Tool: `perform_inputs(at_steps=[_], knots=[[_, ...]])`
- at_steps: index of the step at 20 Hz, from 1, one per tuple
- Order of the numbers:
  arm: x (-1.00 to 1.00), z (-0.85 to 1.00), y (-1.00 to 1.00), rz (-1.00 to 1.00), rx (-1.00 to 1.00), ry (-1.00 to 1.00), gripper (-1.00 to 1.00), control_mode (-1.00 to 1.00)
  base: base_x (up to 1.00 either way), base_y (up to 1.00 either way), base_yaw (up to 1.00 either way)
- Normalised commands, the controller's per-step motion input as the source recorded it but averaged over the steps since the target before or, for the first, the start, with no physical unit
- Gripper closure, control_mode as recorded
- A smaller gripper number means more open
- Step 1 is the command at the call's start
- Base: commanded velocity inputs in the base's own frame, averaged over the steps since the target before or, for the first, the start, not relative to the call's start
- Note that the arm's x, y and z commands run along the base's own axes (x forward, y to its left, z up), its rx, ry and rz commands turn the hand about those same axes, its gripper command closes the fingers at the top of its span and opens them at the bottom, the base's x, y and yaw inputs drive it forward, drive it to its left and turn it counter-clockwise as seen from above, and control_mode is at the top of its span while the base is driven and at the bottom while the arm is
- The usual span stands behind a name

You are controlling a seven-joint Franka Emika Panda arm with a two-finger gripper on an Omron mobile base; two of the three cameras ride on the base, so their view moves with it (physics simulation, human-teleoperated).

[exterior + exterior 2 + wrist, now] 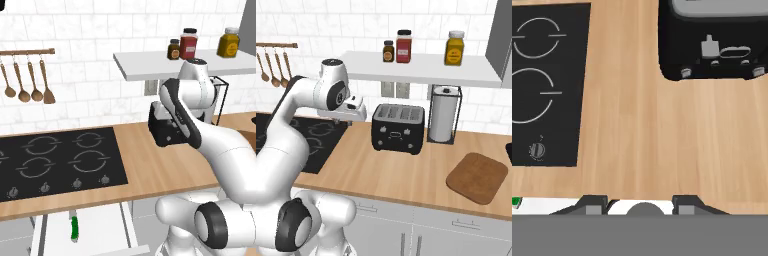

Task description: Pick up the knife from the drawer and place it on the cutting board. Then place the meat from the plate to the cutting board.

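Note:
The knife (74, 228), green-handled with a short blade, lies in the open drawer (102, 231) below the cooktop. A sliver of its green handle (516, 202) shows at the hand view's lower left, on the drawer's white strip (547, 205). My gripper (640, 203) hangs high over the wooden counter between cooktop and toaster, pointing down. It is open, with nothing between its fingertips (594, 203). The brown cutting board (477, 177) rests on the counter far to the right, bare. The meat and the plate are out of view.
A black toaster (398, 127) stands on the counter beside a paper towel holder (443, 115). The black cooktop (55, 160) fills the left. A shelf (421, 67) with three jars hangs above. Wooden spoons (25, 82) hang on the wall.

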Motion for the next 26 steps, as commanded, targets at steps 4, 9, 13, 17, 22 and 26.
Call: perform_inputs(at_steps=[4, 9, 13, 17, 22, 26], knots=[[-0.46, -0.22, -0.01, 0.00, 0.00, 0.00, -1.00, -1.00, 0.00, 0.00, 0.00], [-0.91, -0.58, -0.01, 0.00, 0.00, -0.02, -1.00, -1.00, 0.00, 0.00, 0.00], [-0.37, -0.57, 0.02, 0.00, 0.00, -0.02, -1.00, -1.00, 0.00, 0.00, 0.00], [-0.12, -0.57, 0.13, 0.00, -0.02, -0.01, -1.00, -1.00, 0.00, 0.00, 0.00], [-0.04, -0.41, 0.15, 0.00, -0.03, -0.01, -1.00, 1.00, -0.02, 0.08, 0.01], [0.00, 0.00, 0.00, 0.00, 0.00, 0.00, -1.00, 1.00, 0.00, 0.02, 0.19]])
